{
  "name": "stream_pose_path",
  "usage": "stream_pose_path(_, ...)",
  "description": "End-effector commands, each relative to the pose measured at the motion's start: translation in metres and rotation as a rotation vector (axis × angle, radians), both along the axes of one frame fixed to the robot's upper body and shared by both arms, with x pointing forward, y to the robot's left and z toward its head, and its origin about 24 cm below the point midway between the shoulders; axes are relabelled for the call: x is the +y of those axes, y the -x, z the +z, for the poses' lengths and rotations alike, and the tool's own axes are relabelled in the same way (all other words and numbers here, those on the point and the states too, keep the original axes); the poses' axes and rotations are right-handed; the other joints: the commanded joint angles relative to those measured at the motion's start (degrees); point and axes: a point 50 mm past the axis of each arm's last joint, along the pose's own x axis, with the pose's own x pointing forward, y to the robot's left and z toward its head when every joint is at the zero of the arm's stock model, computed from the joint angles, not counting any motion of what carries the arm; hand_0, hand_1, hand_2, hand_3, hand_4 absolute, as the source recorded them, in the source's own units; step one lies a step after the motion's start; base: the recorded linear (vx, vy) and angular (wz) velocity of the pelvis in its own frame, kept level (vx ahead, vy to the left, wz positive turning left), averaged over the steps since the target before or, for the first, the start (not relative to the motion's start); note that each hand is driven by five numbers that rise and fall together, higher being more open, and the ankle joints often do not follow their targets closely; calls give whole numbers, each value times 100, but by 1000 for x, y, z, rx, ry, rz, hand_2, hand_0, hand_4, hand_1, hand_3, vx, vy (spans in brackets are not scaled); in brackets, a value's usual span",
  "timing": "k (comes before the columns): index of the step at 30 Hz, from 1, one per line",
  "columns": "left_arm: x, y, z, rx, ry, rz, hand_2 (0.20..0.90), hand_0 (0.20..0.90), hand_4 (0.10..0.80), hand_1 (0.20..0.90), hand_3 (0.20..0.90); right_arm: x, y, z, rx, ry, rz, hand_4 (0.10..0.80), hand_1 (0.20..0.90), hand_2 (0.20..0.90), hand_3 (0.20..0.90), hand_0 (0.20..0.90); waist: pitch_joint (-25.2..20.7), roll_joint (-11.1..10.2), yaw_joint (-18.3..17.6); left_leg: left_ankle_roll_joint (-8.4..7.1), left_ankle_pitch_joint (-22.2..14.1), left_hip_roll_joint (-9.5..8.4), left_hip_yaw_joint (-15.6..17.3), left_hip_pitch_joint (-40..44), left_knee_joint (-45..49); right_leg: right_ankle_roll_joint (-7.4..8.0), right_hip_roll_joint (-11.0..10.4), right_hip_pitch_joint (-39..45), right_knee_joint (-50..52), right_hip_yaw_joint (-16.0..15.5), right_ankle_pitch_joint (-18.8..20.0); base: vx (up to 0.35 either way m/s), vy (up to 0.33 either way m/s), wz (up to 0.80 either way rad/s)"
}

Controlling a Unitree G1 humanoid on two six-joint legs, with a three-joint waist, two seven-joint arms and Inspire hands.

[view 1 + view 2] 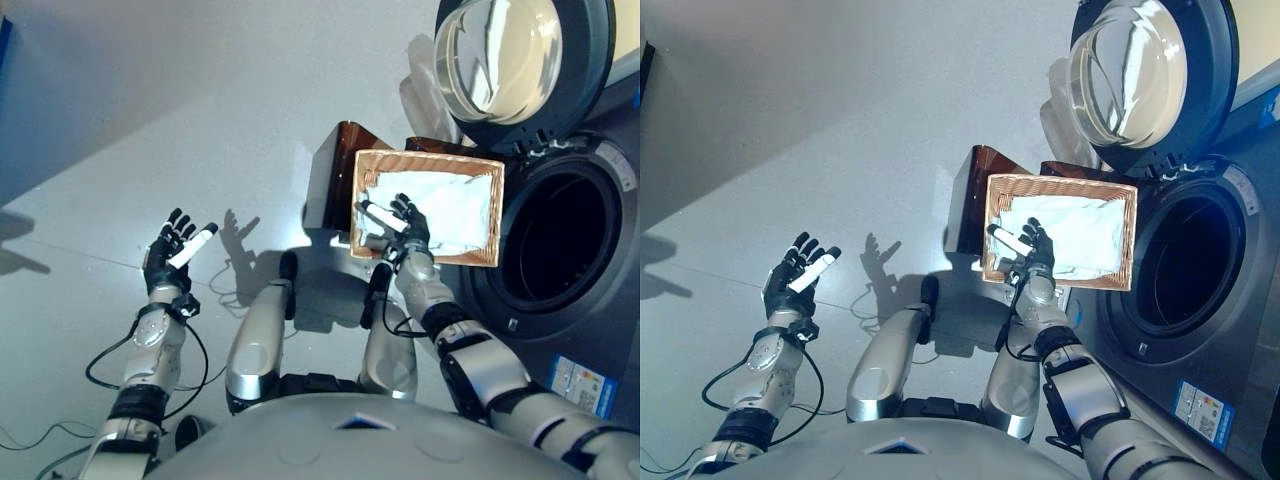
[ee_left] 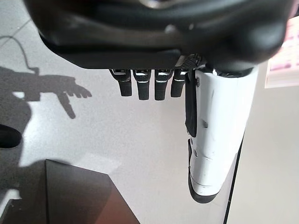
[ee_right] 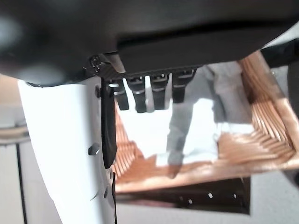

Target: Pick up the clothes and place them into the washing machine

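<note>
A shallow wicker basket (image 1: 362, 208) rests on a low dark brown box (image 1: 330, 165) beside the washing machine (image 1: 560, 240). White clothes (image 1: 450, 205) lie in the basket; they also show in the right wrist view (image 3: 201, 123). My right hand (image 1: 408, 228) hovers over the basket's near left corner, fingers straight, open and empty. My left hand (image 1: 170, 255) is open and empty over the floor, far left of the basket. The machine's round door (image 1: 505, 55) stands open and the dark drum (image 1: 555, 235) shows.
Grey floor (image 1: 150, 120) spreads to the left and beyond the box. The machine's open door stands beyond the basket's far right corner. A blue label (image 1: 580, 385) sits low on the machine's front.
</note>
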Motion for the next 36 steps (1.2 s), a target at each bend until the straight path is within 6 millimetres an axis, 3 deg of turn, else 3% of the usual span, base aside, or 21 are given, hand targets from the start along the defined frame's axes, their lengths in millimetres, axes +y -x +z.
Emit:
stream_pose_path(1,8,-4,19,-111,-36,31,900,900,800,900,900,-28,-6,17,-108,25,-120,800,900,900,900,900,-78,101,-30,-179,220,-3,-43,-44,-276,-240,148,-120,281,77,48,0,0,0)
stream_pose_path(10,3,-1,12,-81,-21,-17,900,900,800,900,900,-104,1,31,-92,88,-396,800,900,900,900,900,-22,395,-100,-184,223,-9,48,38,-333,-237,170,-129,269,190,21,-5,-5,-4)
stream_pose_path(14,-1,-1,11,-78,-18,-41,900,900,800,900,900,-122,3,37,-100,101,-445,800,900,900,900,900,-38,486,-134,-194,238,-4,79,81,-384,-239,177,-136,272,229,8,3,-9,-13)
stream_pose_path(16,-5,1,6,-57,-12,-65,900,900,800,900,900,-139,6,44,-97,121,-489,800,900,900,900,900,-63,597,-164,-201,234,-19,111,115,-398,-243,180,-163,312,272,-25,7,-11,-13)
stream_pose_path(18,-5,1,6,-57,-12,-65,900,900,800,900,900,-139,6,44,-98,121,-490,800,900,900,900,900,-62,598,-162,-201,233,-18,113,116,-398,-244,181,-165,314,273,-25,1,-9,-7)
stream_pose_path(21,-11,2,4,-50,9,-99,900,900,800,900,900,-168,11,60,-110,169,-560,800,900,900,900,900,-92,776,-206,-221,257,0,176,152,-460,-238,187,-219,349,359,-70,2,-15,-7)
stream_pose_path(28,-19,2,0,-39,25,-131,900,900,800,900,900,-189,23,68,-109,221,-612,800,900,900,900,900,-122,865,-281,-243,304,39,219,188,-548,-245,233,-267,367,385,-65,10,-29,-6)
stream_pose_path(36,-19,1,-1,-38,35,-129,900,900,800,900,900,-205,47,56,-34,240,-685,800,900,900,900,900,-254,803,-330,-240,205,59,240,166,-479,-233,247,-338,439,386,-75,0,0,0)
